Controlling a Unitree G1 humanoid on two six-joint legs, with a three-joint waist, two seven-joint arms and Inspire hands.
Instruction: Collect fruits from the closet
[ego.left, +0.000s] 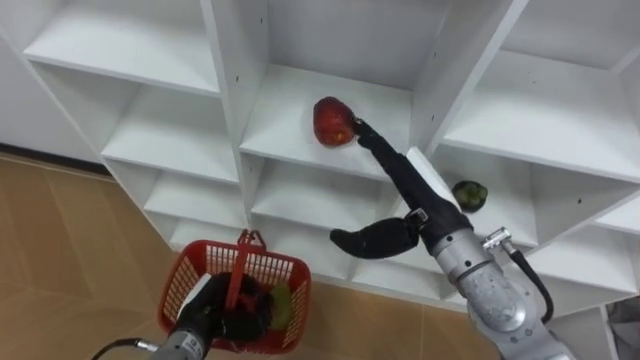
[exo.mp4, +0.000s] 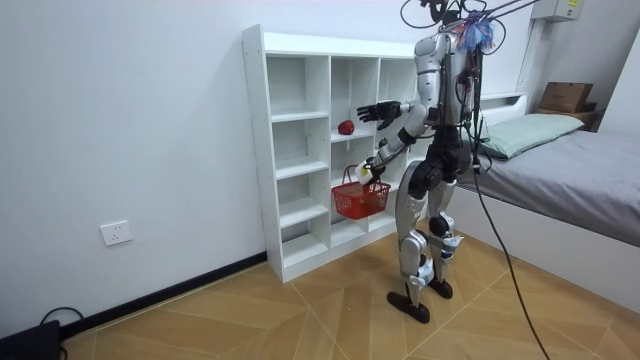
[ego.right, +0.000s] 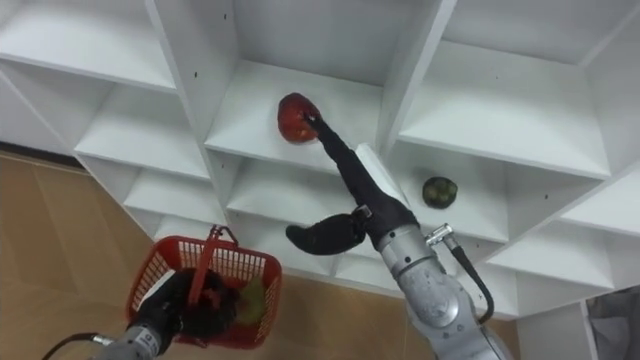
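Observation:
A red fruit (ego.left: 332, 121) lies on the middle shelf (ego.left: 290, 130) of the white closet (exo.mp4: 300, 140). My right hand (ego.left: 405, 195) is open, its straight fingers reaching up so the fingertips (ego.left: 360, 127) are near the red fruit's right side, thumb spread low. A dark green fruit (ego.left: 469, 195) sits on the shelf one compartment to the right. My left hand (ego.left: 215, 312) is shut on the handle of a red basket (ego.left: 190, 280) held below the shelves; a yellow-green fruit (ego.left: 281, 305) lies inside it.
The closet's upright dividers (ego.left: 228, 90) flank the middle compartment. Wooden floor (ego.left: 60, 260) lies below on the left. In the room view I stand facing the closet, with a bed (exo.mp4: 570, 170) behind me at the room view's right.

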